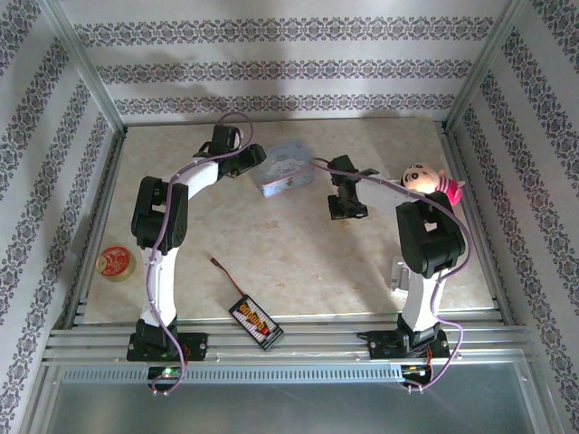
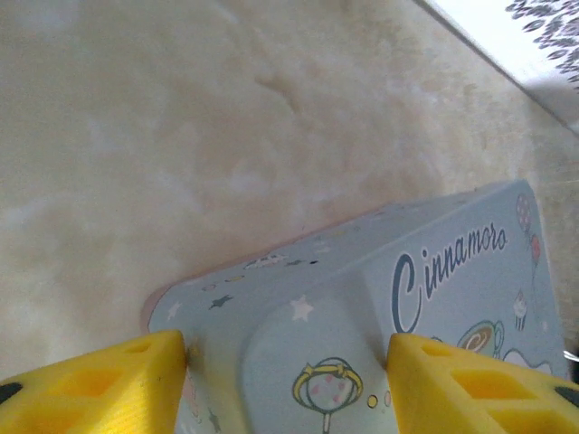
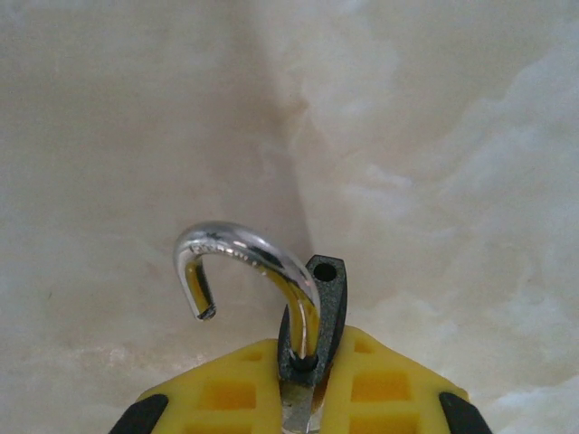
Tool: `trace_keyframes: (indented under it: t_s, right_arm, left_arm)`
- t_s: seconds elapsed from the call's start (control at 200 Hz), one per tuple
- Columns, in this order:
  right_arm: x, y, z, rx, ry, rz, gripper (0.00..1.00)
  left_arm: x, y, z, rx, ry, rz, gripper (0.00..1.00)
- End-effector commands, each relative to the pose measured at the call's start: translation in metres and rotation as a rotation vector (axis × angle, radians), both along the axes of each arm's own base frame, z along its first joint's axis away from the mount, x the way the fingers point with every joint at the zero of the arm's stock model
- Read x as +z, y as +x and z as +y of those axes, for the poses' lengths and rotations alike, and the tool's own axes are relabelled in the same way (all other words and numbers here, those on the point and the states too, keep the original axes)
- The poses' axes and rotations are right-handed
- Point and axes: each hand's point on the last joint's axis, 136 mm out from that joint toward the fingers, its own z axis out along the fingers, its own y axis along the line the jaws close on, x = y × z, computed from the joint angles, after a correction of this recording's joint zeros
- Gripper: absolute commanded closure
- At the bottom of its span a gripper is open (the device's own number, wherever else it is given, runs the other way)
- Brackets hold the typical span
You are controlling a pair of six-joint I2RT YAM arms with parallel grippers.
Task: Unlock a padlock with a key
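Padlock (image 3: 327,294) first: on my right wrist feed it stands clamped between the yellow pads (image 3: 226,393) of the right end effector (image 3: 303,362), dark body upright. Its chrome shackle (image 3: 240,246) arches out of the body toward 10 o'clock, and its free end hangs clear of the body, so the lock is open. A silvery strip (image 3: 294,411) sits between the pads just under the body; I cannot tell what it is. Beneath it all I see pale marbled table (image 3: 434,136).

From the overhead camera, that end effector sits a little to the right of the table's middle, pointing down.

My left end effector (image 2: 288,344) has its jaws apart at the near end of the light-blue cartoon tin (image 2: 452,271). One yellow finger (image 2: 99,380) is at the tin's corner, the other is over the lid beside the "Cinnamoro" lettering. I cannot tell whether either one touches the tin. Overhead, the tin lies toward 12 o'clock on the table, with the left arm reaching to its 9 o'clock side.

A pink plush toy (image 1: 432,178) lies at 2 o'clock, just behind the right arm. A round red-and-gold tin (image 1: 116,262) rests at 8 o'clock by the left rail. A black battery pack with wires (image 1: 256,323) lies at 6 o'clock between the two arm bases.
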Motion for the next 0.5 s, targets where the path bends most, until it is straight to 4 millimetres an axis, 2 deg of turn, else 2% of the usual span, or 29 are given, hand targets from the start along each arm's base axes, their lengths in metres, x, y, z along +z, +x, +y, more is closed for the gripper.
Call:
trace_keyframes:
  t_s: [0.0, 0.175, 0.285, 0.385, 0.5]
  right_arm:
    - [-0.014, -0.005, 0.000, 0.005, 0.016, 0.040, 0.92]
    - [-0.014, -0.005, 0.000, -0.001, 0.027, 0.033, 0.92]
    - [-0.014, -0.006, 0.001, -0.001, 0.033, 0.034, 0.91]
    - [-0.013, -0.005, 0.002, -0.003, 0.038, 0.030, 0.88]
    - [-0.013, -0.004, 0.004, -0.005, 0.055, 0.022, 0.81]
  left_arm:
    - [0.021, 0.027, -0.012, -0.022, -0.122, -0.095, 0.39]
    - [0.037, 0.056, -0.027, -0.019, -0.280, -0.164, 0.34]
    - [0.044, 0.066, -0.032, -0.006, -0.352, -0.186, 0.29]
    - [0.051, 0.064, -0.028, 0.009, -0.333, -0.195, 0.24]
    - [0.057, 0.048, -0.008, 0.057, -0.237, -0.201, 0.18]
